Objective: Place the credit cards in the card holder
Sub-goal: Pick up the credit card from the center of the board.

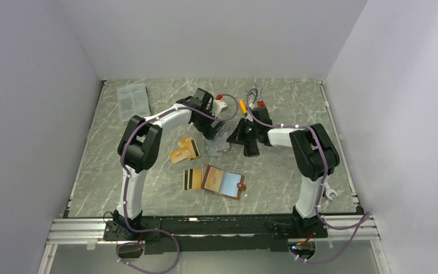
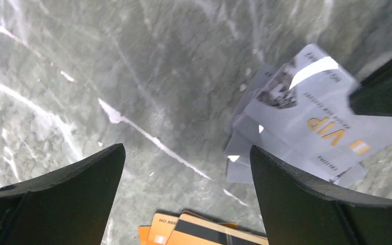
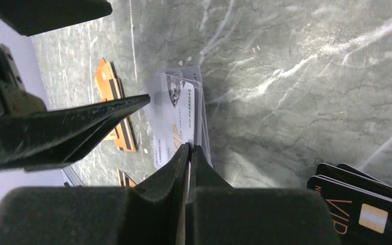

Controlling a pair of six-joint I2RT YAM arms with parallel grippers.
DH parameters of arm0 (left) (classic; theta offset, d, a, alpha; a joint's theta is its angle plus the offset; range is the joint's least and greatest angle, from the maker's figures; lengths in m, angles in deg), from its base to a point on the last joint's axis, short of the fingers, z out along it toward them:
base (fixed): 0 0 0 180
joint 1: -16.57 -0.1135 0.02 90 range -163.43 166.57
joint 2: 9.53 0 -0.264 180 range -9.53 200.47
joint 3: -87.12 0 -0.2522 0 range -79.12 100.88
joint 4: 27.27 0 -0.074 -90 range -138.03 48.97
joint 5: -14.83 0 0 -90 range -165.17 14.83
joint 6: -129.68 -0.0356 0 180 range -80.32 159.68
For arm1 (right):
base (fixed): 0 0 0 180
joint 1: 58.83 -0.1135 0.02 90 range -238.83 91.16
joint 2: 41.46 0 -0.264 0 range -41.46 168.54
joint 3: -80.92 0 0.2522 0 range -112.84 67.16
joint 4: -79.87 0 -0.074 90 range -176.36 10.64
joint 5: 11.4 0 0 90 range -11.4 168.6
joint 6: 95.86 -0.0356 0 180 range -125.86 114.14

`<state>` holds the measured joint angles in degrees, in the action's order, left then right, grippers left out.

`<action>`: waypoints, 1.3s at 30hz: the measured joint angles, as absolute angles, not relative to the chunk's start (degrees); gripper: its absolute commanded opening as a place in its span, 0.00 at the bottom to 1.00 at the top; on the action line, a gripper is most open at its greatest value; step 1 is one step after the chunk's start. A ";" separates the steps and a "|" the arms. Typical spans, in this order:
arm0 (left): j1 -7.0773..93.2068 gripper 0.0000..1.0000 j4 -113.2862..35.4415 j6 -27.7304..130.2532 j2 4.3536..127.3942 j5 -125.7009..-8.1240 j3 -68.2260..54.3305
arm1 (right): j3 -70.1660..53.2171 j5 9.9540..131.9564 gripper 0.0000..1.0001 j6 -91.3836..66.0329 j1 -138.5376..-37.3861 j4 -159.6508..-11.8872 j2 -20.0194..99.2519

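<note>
Right hand (image 3: 189, 149) clenched on the edge of a silver-grey card (image 3: 176, 112); the thin edge-on pinch is probably meant to peel it off its stack. Left hand (image 2: 186, 153) released, jaws wide, hovering beside. Card holder (image 1: 223, 181) lies open on the desk (image 1: 296, 188), nearer my bases, ready to receive.

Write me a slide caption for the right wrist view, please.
Right gripper shut on a silver-grey card; grey marbled tabletop behind.

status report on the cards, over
Left gripper open over bare table. Right gripper shut on silver card edge. Card holder open, nearer the bases. Left gripper crowds the pick.
</note>
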<state>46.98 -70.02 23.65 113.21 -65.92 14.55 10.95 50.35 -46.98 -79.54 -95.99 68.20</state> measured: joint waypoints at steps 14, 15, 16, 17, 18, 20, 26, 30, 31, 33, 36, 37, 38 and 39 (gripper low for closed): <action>40.01 1.00 -72.93 29.84 104.35 -56.10 10.42 | 12.13 48.23 0.00 -47.14 -79.54 -96.15 62.50; 39.66 0.99 -72.64 30.97 102.63 -53.90 9.48 | 12.62 47.92 0.00 -47.38 -79.54 -96.58 61.54; 39.48 0.99 -72.31 31.82 101.42 -52.30 8.74 | 13.14 47.59 0.00 -47.49 -79.54 -96.98 60.55; 39.26 0.99 -71.09 33.42 99.59 -49.66 7.27 | 13.64 47.20 0.00 -47.73 -79.54 -97.35 59.59; 39.22 0.99 -70.41 34.64 98.36 -47.56 6.25 | 14.28 46.74 0.00 -48.08 -79.54 -97.85 58.59; 39.24 0.99 -68.40 38.14 96.14 -42.51 3.84 | 15.68 45.95 0.00 -48.60 -79.54 -98.92 56.64; 38.28 0.99 -56.49 50.69 93.05 -29.53 -7.37 | 23.15 42.91 0.00 -52.58 -79.48 -104.12 48.38; 36.38 0.96 -47.57 59.30 92.07 -24.52 -15.66 | 28.09 41.38 0.00 -55.88 -79.50 -107.86 42.46; 36.03 0.93 -45.78 61.03 91.61 -23.67 -17.08 | 29.05 41.01 0.00 -56.75 -79.50 -108.78 41.01; 35.46 0.84 -40.49 66.14 90.15 -21.53 -20.18 | 30.12 40.51 0.00 -58.28 -79.54 -110.31 39.00; 35.70 0.77 -33.06 71.63 88.24 -18.86 -22.37 | 30.39 40.34 0.00 -60.08 -80.07 -112.10 37.45; 35.88 0.74 -30.13 73.72 87.52 -17.85 -22.96 | 30.39 40.36 0.00 -60.38 -80.35 -112.45 37.14; 36.01 0.71 -27.59 75.54 86.80 -17.05 -23.46 | 30.39 40.40 0.00 -60.60 -80.57 -112.67 36.95; 36.16 0.70 -25.63 77.00 86.17 -16.30 -23.83 | 30.39 40.38 0.00 -61.04 -80.88 -113.00 36.88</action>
<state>36.16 -25.63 77.00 86.17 -16.30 -23.83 30.39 40.38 -61.04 -80.88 -113.00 36.88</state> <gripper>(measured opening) 0.758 0.007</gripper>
